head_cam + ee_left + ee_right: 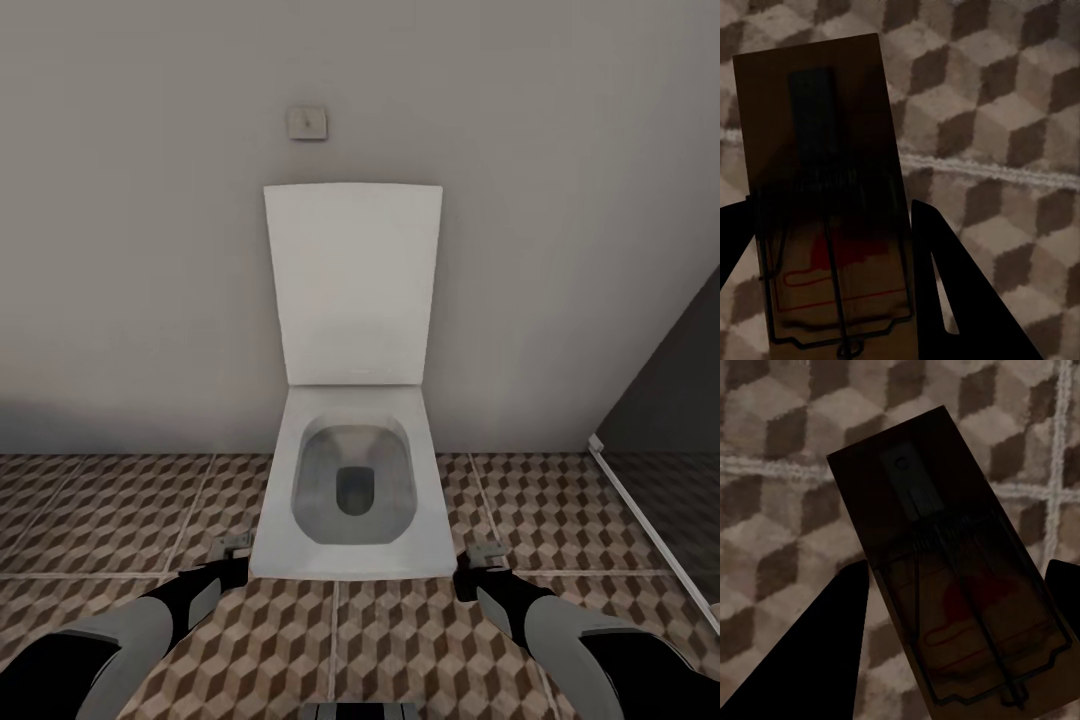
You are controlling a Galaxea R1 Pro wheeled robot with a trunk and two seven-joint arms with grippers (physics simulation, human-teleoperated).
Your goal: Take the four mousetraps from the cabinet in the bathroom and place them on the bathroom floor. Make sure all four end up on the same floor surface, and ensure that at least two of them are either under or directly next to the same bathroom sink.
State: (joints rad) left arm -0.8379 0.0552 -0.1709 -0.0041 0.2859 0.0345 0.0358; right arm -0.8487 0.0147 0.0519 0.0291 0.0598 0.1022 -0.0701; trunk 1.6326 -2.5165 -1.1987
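I hold a mousetrap in each hand above the bathroom floor (120, 510). In the left wrist view a brown wooden mousetrap (825, 172) with dark wire and a red mark sits between the dark fingers of my left gripper (825, 225), which is shut on it. The right wrist view has a second mousetrap (945, 570) clamped in my right gripper (956, 577). From the head view, the left gripper (232, 548) and right gripper (487, 556) hang low on either side of the toilet bowl. The cabinet and the sink are out of view.
A white toilet (350, 500) with its lid raised stands straight ahead against a grey wall, a small flush plate (307, 122) above it. A dark glass panel (660, 430) with a pale frame rises at the right. Cube-patterned tiles (1005, 90) spread on both sides.
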